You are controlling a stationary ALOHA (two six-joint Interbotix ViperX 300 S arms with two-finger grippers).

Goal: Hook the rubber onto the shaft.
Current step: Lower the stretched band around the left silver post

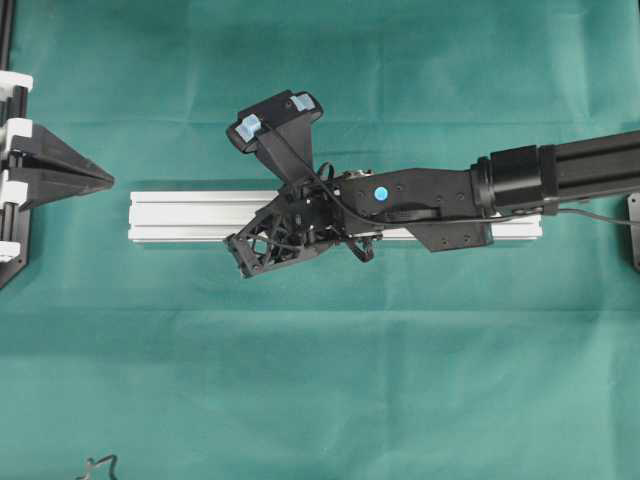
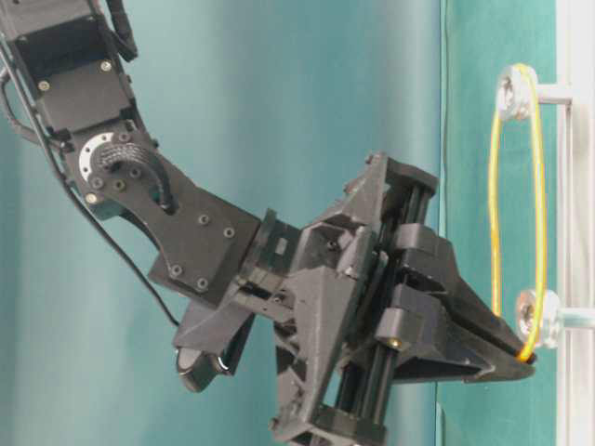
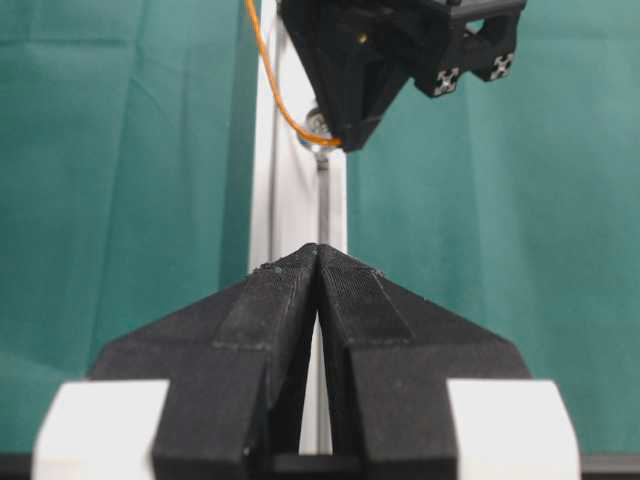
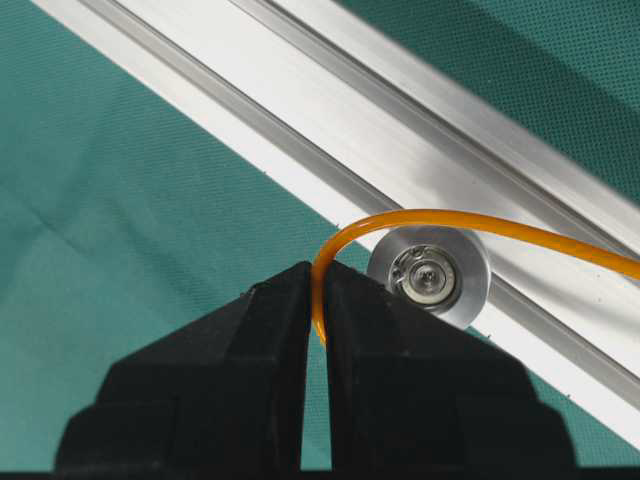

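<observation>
- The right gripper [image 4: 315, 300] has its two black fingers [image 4: 220, 390] pinching the rubber [image 4: 440, 222], a thin orange band that disappears between the tips.
- From the pinch the rubber curves up and over the top of a round metal pulley [image 4: 428, 276] on the aluminium rail [image 4: 400, 140], then runs off to the right along the rail.
- In the right wrist view the pulley sits just beside the fingertips, to their right; the band lies along its upper edge.
- From table level the rubber [image 2: 539, 186] is stretched as a long loop between two pulleys on the rail [image 2: 567, 232]: an upper pulley [image 2: 511, 93] and a lower pulley [image 2: 535, 316]. The right gripper [image 2: 521, 358] grips the band at the loop's bottom end, just under the lower one.
- From overhead the right arm [image 1: 420, 195] reaches from the right edge across the rail [image 1: 190, 215], which lies lengthwise on the green cloth [image 1: 320, 380].
- The left gripper [image 1: 100, 180] is at the left edge, well apart from the rail's end, pointing toward it.
- The left wrist view shows the left gripper [image 3: 318, 250] with its fingers [image 3: 260, 320] pressed together and holding nothing; beyond them the rubber [image 3: 280, 90] runs down to the right gripper [image 3: 345, 135].
</observation>
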